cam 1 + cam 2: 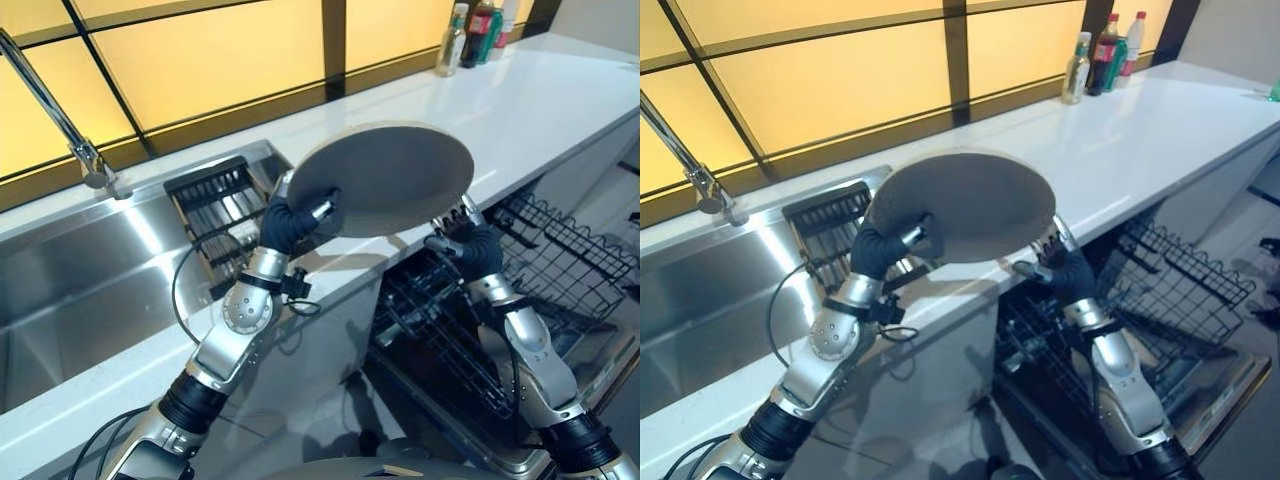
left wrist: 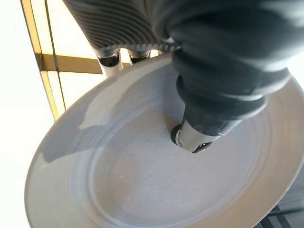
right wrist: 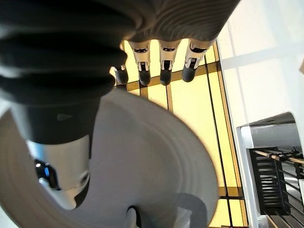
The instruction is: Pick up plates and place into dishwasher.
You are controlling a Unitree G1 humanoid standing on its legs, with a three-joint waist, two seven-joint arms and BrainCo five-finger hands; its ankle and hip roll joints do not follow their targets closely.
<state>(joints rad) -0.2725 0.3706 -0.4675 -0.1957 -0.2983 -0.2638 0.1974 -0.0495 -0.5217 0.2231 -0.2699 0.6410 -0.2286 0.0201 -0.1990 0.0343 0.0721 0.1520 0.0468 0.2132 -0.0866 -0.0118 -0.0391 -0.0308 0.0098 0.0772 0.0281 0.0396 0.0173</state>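
The left hand (image 1: 296, 222) was seen clamped on the rim of a round grey plate (image 1: 395, 175), its thumb (image 2: 194, 137) pressed on the plate's upper face and its fingers (image 2: 110, 59) curled past the edge beneath. The plate was held tilted in the air, above the front edge of the white countertop (image 1: 540, 110) and over the open dishwasher. The right hand (image 1: 462, 236) was raised just under the plate's far side, its fingers (image 3: 164, 64) straight and spread, with nothing gripped; whether they touched the plate could not be told. Below it, the dishwasher's black wire rack (image 1: 560, 265) was pulled out. Beside the left arm, a steel sink (image 1: 70, 280) with a tap (image 1: 60, 125) and a black drainer (image 1: 215, 200) was shown. Bottles (image 1: 478, 35) stood at the back of the countertop.
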